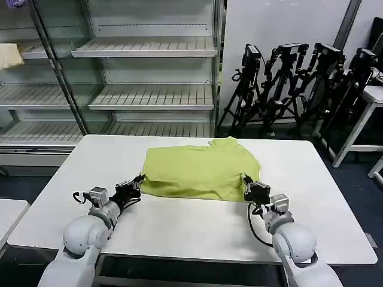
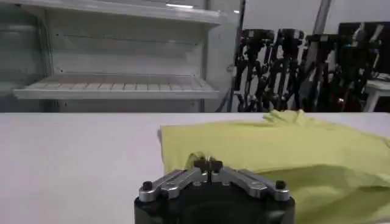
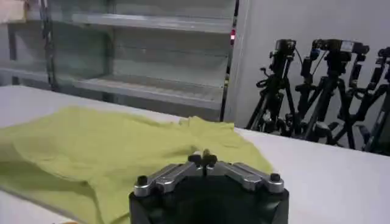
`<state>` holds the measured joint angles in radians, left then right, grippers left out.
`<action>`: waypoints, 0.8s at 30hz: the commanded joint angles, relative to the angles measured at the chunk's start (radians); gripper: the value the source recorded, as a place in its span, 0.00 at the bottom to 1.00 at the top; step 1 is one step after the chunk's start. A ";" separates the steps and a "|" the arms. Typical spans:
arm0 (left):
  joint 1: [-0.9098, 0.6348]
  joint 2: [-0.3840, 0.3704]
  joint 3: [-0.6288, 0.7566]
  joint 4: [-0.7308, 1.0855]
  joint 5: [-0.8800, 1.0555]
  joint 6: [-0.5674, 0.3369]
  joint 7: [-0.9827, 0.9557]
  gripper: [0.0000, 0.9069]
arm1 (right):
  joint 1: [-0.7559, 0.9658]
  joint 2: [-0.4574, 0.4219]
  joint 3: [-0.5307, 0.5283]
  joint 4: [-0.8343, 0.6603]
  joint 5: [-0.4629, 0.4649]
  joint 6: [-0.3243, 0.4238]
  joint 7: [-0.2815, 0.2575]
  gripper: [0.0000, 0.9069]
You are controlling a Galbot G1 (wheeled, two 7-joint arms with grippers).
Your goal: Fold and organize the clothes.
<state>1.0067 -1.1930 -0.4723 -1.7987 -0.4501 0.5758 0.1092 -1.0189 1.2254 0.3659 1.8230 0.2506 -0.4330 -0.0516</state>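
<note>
Lime yellow-green T-shirt (image 1: 200,170), loosely folded, wrinkled, near edge held up by both grippers, mid-table toward far edge.

Left gripper (image 2: 208,163) closed at yellow-green T-shirt (image 2: 274,152) edge, white table (image 2: 73,158)

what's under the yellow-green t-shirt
The T-shirt lies folded on the white table, bare around it. Anything beneath its layers is covered, so I cannot tell.
</note>
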 commanded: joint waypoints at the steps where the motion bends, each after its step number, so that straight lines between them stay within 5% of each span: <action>1: -0.046 -0.001 0.003 0.077 -0.009 0.000 0.009 0.01 | 0.053 0.001 0.002 -0.057 -0.004 0.000 0.000 0.00; 2: -0.048 -0.001 0.003 0.083 -0.009 0.000 0.008 0.01 | 0.054 0.002 -0.003 -0.064 -0.004 0.004 -0.001 0.00; 3: -0.051 -0.003 0.004 0.088 -0.008 0.000 0.008 0.21 | 0.054 0.003 -0.005 -0.070 -0.004 0.007 -0.002 0.47; 4: -0.053 -0.004 0.006 0.092 -0.008 -0.001 0.008 0.62 | 0.053 0.006 -0.009 -0.074 -0.004 0.009 -0.003 1.00; 5: -0.056 -0.006 0.008 0.094 -0.007 0.000 0.008 1.00 | 0.053 0.007 -0.011 -0.077 -0.004 0.010 -0.005 1.00; 16: -0.063 0.014 -0.011 0.081 -0.010 -0.017 -0.017 1.00 | 0.126 0.036 -0.017 -0.166 -0.002 0.022 0.031 1.00; 24: 0.044 0.067 -0.017 -0.086 -0.026 0.001 -0.029 1.00 | -0.025 -0.041 0.033 0.010 0.044 -0.062 0.074 1.00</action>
<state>1.0110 -1.1420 -0.4799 -1.8022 -0.4631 0.5748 0.0848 -1.0239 1.1943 0.3972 1.8002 0.2919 -0.4853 0.0086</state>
